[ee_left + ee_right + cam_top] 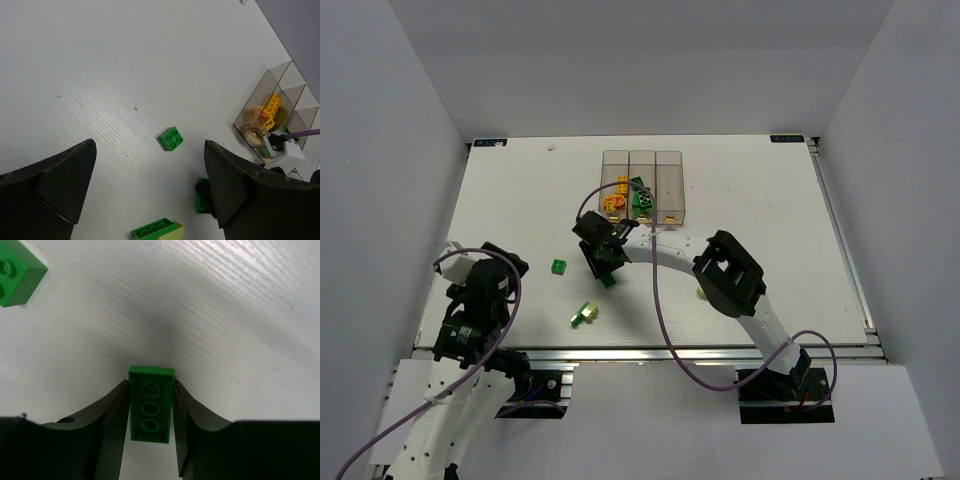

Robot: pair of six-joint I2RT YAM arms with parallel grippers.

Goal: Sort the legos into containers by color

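My right gripper [607,268] [150,392] is shut on a bright green lego [150,407], its hollow underside toward the wrist camera, low over the table in front of the containers [669,160]. This lego also shows in the top view [609,281] and in the left wrist view [201,201]. A small square green lego [559,266] [170,138] lies to its left. A green and pale yellow-green piece [584,314] [157,231] lies nearer. The left bin holds orange legos [613,200], the middle bin green ones [642,198]. My left gripper [500,265] [150,150] is open and empty at the left.
A pale yellow-green lego [702,293] peeks out beside the right arm's elbow. The right arm [670,255] and its purple cable [660,310] stretch across the table's middle. The containers' near end [250,107] shows at the right of the left wrist view.
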